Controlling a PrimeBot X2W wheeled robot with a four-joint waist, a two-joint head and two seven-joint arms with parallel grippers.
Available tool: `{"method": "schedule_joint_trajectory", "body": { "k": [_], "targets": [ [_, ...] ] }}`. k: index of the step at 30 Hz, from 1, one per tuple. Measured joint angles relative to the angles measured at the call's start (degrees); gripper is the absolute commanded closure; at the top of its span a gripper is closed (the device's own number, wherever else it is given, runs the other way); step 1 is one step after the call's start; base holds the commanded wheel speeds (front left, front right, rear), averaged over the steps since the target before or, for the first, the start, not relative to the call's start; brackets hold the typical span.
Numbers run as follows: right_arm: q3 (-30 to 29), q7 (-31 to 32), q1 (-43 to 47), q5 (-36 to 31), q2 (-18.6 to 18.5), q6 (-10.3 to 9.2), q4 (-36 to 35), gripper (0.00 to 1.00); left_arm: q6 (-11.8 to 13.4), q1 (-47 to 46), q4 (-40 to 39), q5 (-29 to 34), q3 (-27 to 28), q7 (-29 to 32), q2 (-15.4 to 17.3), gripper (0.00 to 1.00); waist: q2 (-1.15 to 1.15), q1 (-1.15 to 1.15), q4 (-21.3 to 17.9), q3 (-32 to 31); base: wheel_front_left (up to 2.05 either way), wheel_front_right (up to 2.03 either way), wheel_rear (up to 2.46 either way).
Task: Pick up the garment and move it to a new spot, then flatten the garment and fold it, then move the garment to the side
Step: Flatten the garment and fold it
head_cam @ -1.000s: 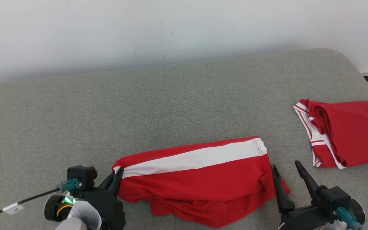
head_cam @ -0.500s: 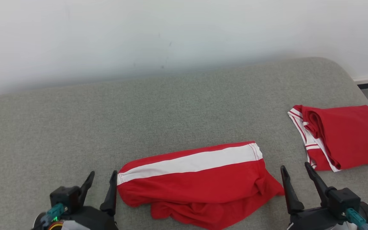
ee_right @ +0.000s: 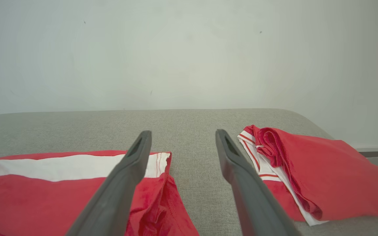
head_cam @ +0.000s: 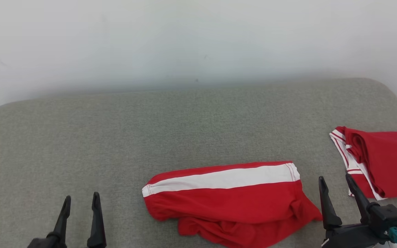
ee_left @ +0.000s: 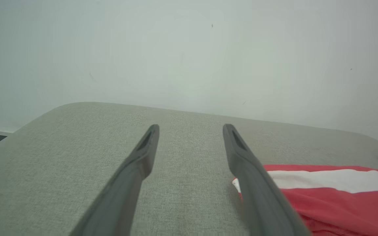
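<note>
Plainly, the left gripper (head_cam: 82, 195) hangs with its fingers spread and empty, well apart from the red garment (head_cam: 229, 201). That lies folded on the grey surface (head_cam: 115, 137), white stripe up, with loose cloth bunched along its near edge. The right gripper (head_cam: 334, 177), fingers likewise spread, stands just beside its right end. To shift it aside toward the other folded garment (head_cam: 388, 162), I'd pinch every layer at both ends and lift together, or the fold may spill.
</note>
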Motion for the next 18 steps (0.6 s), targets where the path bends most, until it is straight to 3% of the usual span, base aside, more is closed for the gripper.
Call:
{"method": "schedule_joint_trajectory", "body": {
  "k": [8,18],
  "targets": [
    [-0.69,0.47,0.58,-0.31,0.60,0.00,-0.26,0.00,-5.57,4.28,-0.03,7.62,6.32,0.00,-3.71,0.00,0.00,0.00,1.53,-1.60,0.00,0.00,0.00],
    [-0.94,0.53,1.70,-0.54,0.71,0.00,0.32,0.00,-8.62,5.40,2.23,10.88,9.65,0.00,-5.68,0.00,0.00,0.00,2.89,-3.12,0.00,0.00,0.00]
  ]
}}
